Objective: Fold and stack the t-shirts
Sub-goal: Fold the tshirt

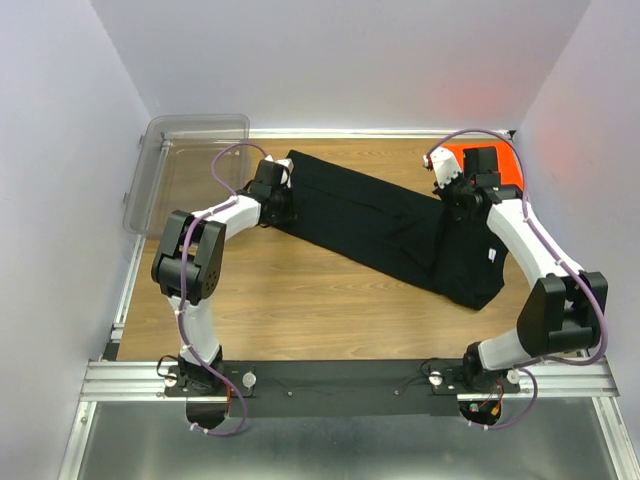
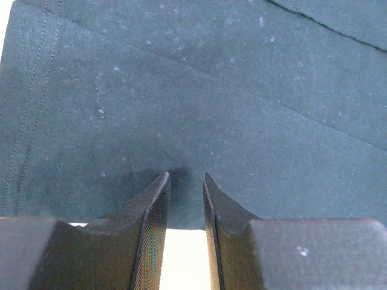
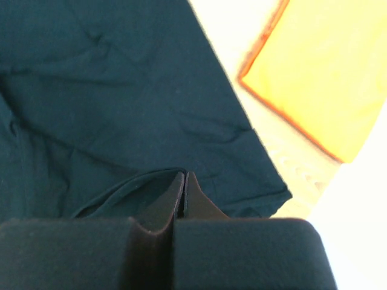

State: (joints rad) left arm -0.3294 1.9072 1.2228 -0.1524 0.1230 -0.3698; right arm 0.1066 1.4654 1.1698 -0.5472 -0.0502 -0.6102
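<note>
Clear bin point(image 1: 190, 165) flanks the left gripper point(image 2: 186, 176), parted at the hem of the black t-shirt point(image 1: 390, 225). Right gripper point(image 3: 184, 175) pinches it beside the orange t-shirt point(image 1: 503, 160).

Brown wood-grain table point(image 1: 300, 300), clear bin point(image 1: 185, 150), black t-shirt point(image 1: 380, 225), bright orange t-shirt point(image 1: 508, 168)

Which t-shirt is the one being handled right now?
The black t-shirt, stretched diagonally across the table; the right fingers pinch its fold. The orange t-shirt lies untouched at the far right corner.
</note>
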